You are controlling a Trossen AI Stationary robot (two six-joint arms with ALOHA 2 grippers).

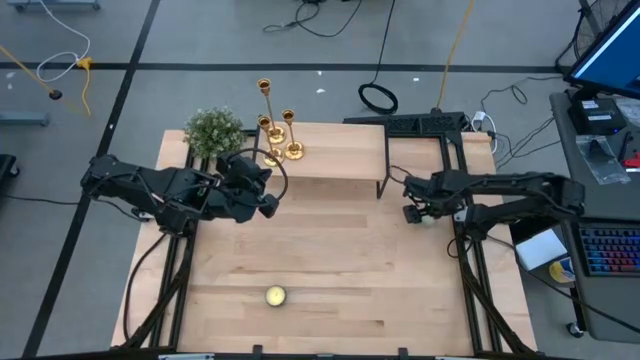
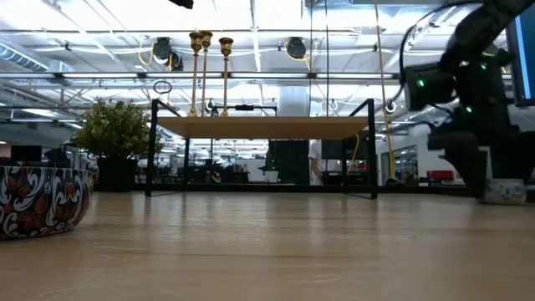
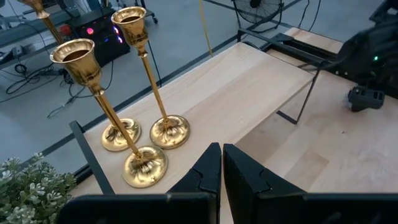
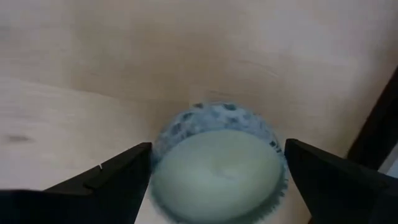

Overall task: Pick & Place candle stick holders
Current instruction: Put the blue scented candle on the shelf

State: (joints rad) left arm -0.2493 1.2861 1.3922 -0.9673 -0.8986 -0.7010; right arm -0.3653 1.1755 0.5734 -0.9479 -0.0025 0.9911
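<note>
Left gripper w/ fingers pressed together, empty, hovers near three brass candle stick holders on raised shelf (beside plant). Right gripper spread wide around patterned tin candle on table.

The third candle stick holder is cut off by the left wrist view's edge, its stem and base showing, and the candle tin between the right gripper's fingers runs past the frame, blurred.

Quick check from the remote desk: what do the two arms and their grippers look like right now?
Both arms are matte black, jointed, with black cables looped alongside. The left gripper has two dark angular fingers with stepped inner edges; the right gripper has dark wedge-shaped fingers. Green indicator lights glow on one arm.
</note>
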